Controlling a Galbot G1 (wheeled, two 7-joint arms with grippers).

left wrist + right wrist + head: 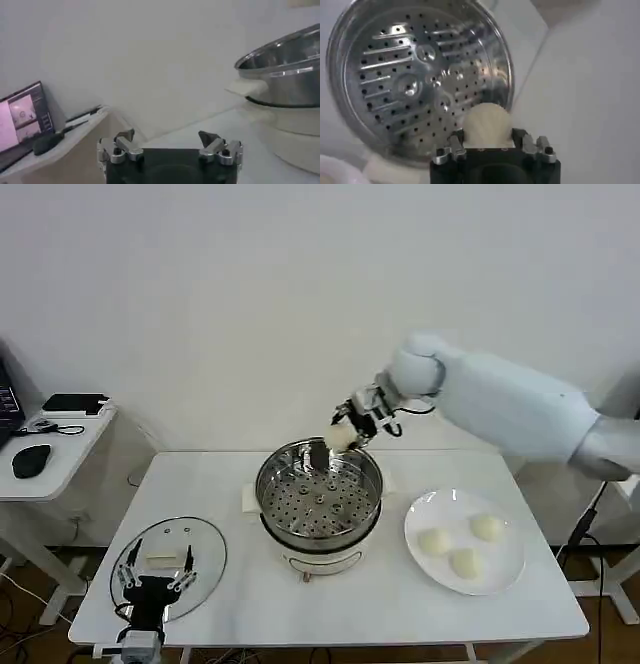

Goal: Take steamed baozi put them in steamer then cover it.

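My right gripper [345, 431] is shut on one cream-white baozi [486, 123] and holds it above the far rim of the steamer [319, 496]. The steamer is a shiny steel pot on a white base at the table's middle, and its perforated tray [415, 85] is bare. Three more baozi [462, 545] lie on a white plate [420, 512] to the steamer's right. The glass cover [205, 542] with its white bar handle lies flat at the table's front left. My left gripper [152, 578] hangs open over the cover's near edge.
A side desk [50, 459] with a mouse and a phone stands to the left of the table. A monitor [22, 117] sits on it. A white wall backs the table.
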